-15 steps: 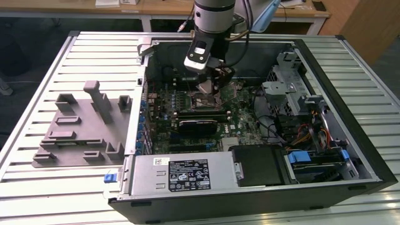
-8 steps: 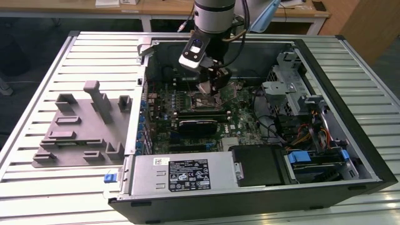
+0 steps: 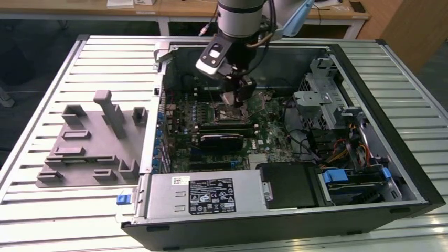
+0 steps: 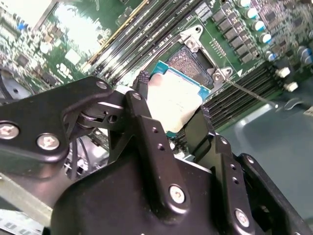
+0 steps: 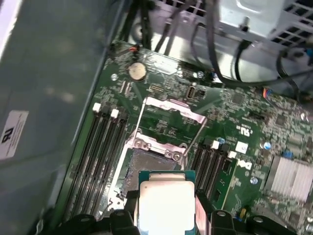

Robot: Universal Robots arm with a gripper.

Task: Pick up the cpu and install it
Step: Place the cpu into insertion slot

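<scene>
Your claw: the gripper (image 4: 171, 100) is closed on the cpu (image 4: 172, 104). One black finger (image 4: 146, 125) presses on each of two opposite edges, so you have the chip clamped between them.

Your cpu: it sits flat in the grip with its pale metal top facing the cameras in both wrist views, and a thin green-blue border shows along its edges. You are holding it over the motherboard (image 5: 234, 105), just beside the socket (image 5: 146, 164) and partly overlapping the socket's near edge in the second wrist view. It is not seated.

Your socket: it is open. The dark contact field lies bare and the metal load plate (image 5: 173, 110) is swung back, away from the opening. In the first wrist view, memory slots (image 5: 100, 147) run along both sides of it.

Your arm: in the exterior view it reaches down into the open computer case (image 3: 409, 173), with its tip low over the middle of the board.

Around the board: you can see a round coin cell (image 5: 137, 71) beyond the load plate and a finned silver heatsink (image 5: 291, 176) off to one side.

Inside the case: the power supply (image 3: 203, 194) lies along the near wall in the exterior view, with black cables and a drive bay toward the exterior view's right.

Outside the case: a grey fixture plate (image 3: 84, 144) with raised blocks rests on the slatted table (image 3: 42, 220), on the exterior view's left and well apart from your gripper.
</scene>
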